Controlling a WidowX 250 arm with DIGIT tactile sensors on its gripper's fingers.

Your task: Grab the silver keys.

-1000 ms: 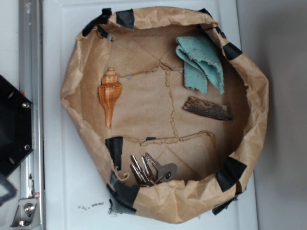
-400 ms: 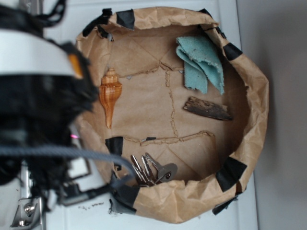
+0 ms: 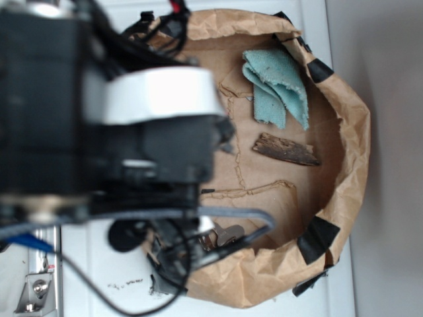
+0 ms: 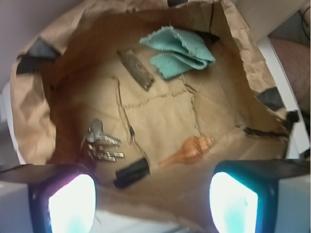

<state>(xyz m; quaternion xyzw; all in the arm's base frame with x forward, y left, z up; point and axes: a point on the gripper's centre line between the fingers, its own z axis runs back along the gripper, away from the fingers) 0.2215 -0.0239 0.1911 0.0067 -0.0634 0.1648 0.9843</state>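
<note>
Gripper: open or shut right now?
Open. In the wrist view both fingers stand far apart, nothing between them; the silver keys lie untouched on the paper.

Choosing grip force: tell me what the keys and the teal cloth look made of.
Silver keys: apparently metal, dull grey with faint glints on the flat blades. Teal cloth: soft woven fabric, matte, with frayed edges and loose folds.
</note>
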